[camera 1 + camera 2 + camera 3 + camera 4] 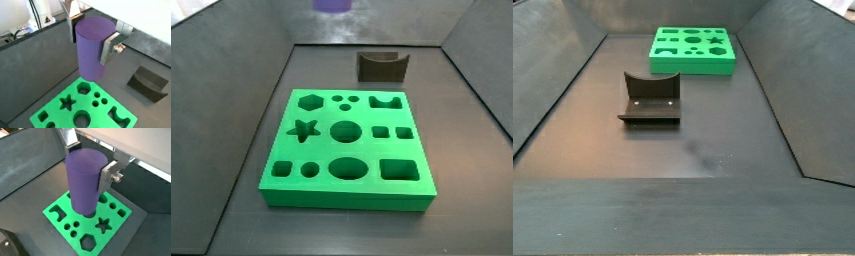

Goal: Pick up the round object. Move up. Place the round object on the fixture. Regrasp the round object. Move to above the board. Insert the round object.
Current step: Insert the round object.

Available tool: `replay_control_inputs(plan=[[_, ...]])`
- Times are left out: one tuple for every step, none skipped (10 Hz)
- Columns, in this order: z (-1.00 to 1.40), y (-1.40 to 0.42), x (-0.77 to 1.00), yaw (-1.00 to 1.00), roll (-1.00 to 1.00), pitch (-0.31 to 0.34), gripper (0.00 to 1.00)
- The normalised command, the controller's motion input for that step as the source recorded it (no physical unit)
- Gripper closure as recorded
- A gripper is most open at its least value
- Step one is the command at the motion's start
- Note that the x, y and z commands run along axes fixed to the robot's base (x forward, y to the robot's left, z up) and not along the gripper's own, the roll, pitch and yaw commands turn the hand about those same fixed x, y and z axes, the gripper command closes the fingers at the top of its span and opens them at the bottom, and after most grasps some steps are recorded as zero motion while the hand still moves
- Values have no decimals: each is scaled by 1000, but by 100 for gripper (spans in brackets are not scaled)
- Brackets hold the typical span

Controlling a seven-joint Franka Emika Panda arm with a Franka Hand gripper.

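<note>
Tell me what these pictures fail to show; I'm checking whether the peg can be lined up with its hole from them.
- Gripper: outside both side views; both fingers show in the wrist views, one on each side of the round object.
- Round object: only its lower end shows in a side view, cut by the frame edge.
- Board: the peg covers part of it in both wrist views.
- Fixture: untouched; its notch is clear here.
</note>
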Motion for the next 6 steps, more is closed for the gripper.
replay_control_inputs(plan=[[-323,-117,0,31,40,-91,100],[-320,-149,0,20,26,-84,100],[-340,-186,31,11,1,-71,100],[-371,-191,20,3,0,-87,100],[-377,-183,14,0,0,-97,100],[-437,-194,43,9,0,-114,100]])
